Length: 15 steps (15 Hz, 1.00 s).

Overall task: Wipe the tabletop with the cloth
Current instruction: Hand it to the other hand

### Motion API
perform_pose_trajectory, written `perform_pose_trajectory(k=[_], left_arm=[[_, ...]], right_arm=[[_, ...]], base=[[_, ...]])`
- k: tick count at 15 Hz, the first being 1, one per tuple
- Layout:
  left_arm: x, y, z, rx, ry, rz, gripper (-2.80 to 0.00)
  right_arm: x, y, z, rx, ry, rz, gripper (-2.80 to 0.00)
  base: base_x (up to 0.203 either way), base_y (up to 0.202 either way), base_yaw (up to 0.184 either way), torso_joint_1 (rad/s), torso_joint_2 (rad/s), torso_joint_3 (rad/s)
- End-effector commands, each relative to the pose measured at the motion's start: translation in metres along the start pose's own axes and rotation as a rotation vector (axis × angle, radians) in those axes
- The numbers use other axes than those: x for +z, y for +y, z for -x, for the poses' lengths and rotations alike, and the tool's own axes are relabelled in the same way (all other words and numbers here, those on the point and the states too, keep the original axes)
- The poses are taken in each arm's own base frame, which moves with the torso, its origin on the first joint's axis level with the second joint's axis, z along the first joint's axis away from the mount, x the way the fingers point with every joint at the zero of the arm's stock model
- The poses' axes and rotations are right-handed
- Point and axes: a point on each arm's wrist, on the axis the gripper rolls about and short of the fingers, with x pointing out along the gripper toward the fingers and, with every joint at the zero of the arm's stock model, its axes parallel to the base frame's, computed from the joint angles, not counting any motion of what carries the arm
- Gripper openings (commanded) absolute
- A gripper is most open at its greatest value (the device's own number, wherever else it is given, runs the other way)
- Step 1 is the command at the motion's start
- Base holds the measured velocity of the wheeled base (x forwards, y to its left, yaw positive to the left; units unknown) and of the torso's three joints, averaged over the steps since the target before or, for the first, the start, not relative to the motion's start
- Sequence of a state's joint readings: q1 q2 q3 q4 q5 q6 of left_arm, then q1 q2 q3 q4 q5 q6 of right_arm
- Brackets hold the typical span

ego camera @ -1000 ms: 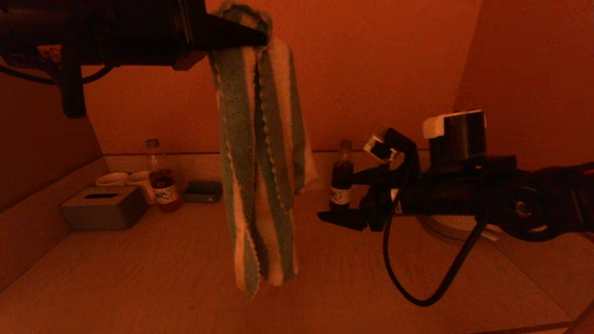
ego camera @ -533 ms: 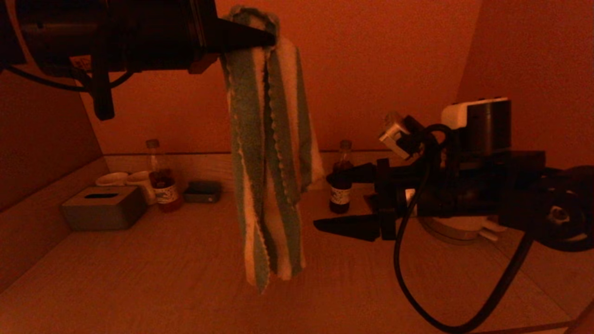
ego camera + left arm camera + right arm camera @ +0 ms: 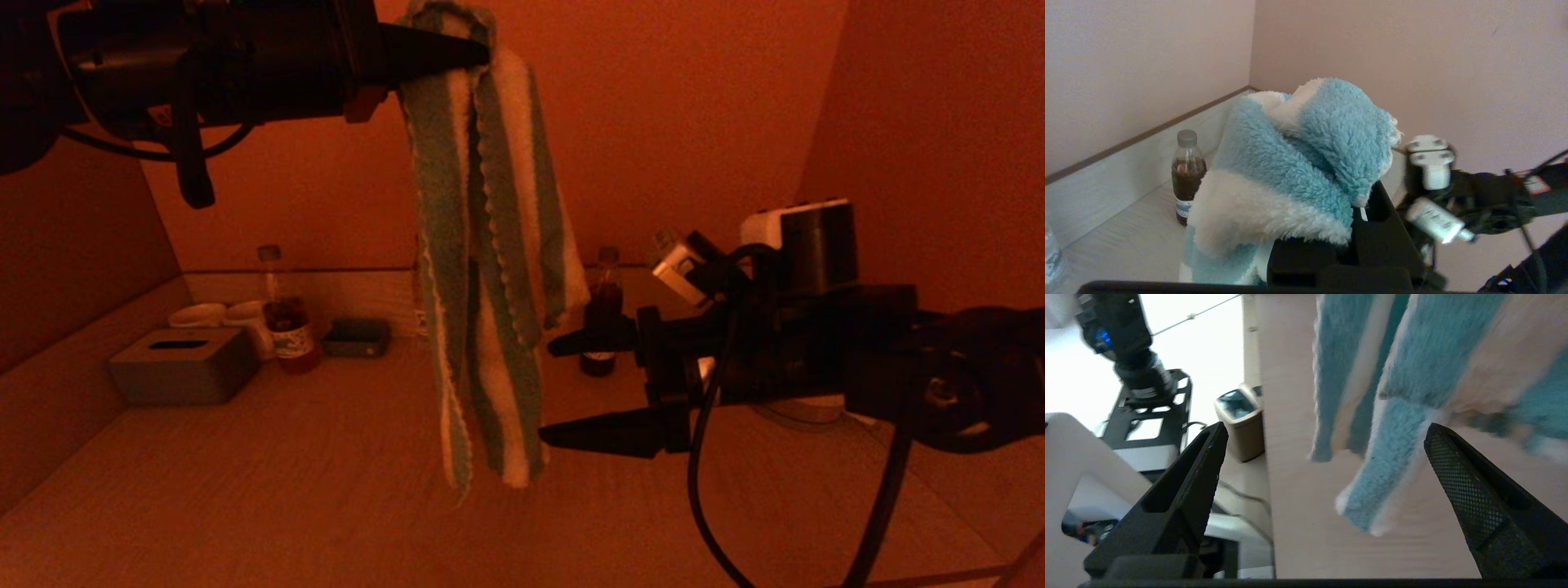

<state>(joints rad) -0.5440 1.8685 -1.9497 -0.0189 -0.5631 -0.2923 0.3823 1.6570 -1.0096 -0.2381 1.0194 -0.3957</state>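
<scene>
A blue-and-white striped fluffy cloth (image 3: pixel 482 269) hangs high above the tabletop (image 3: pixel 269 490) from my left gripper (image 3: pixel 469 53), which is shut on its top end; in the left wrist view the cloth (image 3: pixel 1290 171) bunches over the fingers. My right gripper (image 3: pixel 549 390) is open, its fingers spread one above the other just to the right of the cloth's lower half. In the right wrist view the cloth's hanging ends (image 3: pixel 1392 457) lie between the two fingertips (image 3: pixel 1437 437), close to one of them.
At the back left stand a grey tissue box (image 3: pixel 181 365), white cups (image 3: pixel 214 317), a bottle of dark drink (image 3: pixel 282 314) and a small dark tray (image 3: pixel 355 336). A second bottle (image 3: pixel 602 310) stands behind the right gripper. A white round object (image 3: pixel 804 404) lies under the right arm.
My right gripper has opened wide and moved left up to the cloth's lower part. The left gripper with the cloth has shifted slightly right.
</scene>
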Motion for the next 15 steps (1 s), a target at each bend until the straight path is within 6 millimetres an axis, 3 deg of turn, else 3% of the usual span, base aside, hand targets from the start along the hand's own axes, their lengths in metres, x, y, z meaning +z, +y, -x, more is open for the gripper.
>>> perform_pose_trajectory(k=[1,10,15], left_arm=[[-0.001,0.001,-0.001,-0.003,0.003,0.003,-2.80],[-0.001,0.003,-0.004,-0.038,-0.012,-0.019,-2.80],[0.000,0.001,-0.003,-0.062,-0.008,-0.032,-2.80]], right_arm=[[-0.012,-0.009,-0.008,0.027,0.012,-0.031,0.00],[-0.039,-0.045,-0.018,0.020,0.030,-0.097,0.00],[-0.047,-0.056,-0.023,0.050,0.015,-0.113,0.00]], base=[[0.000,0.000,0.000,0.000,0.00,0.000],[0.000,0.000,0.000,0.000,0.00,0.000],[0.000,0.000,0.000,0.000,0.00,0.000]])
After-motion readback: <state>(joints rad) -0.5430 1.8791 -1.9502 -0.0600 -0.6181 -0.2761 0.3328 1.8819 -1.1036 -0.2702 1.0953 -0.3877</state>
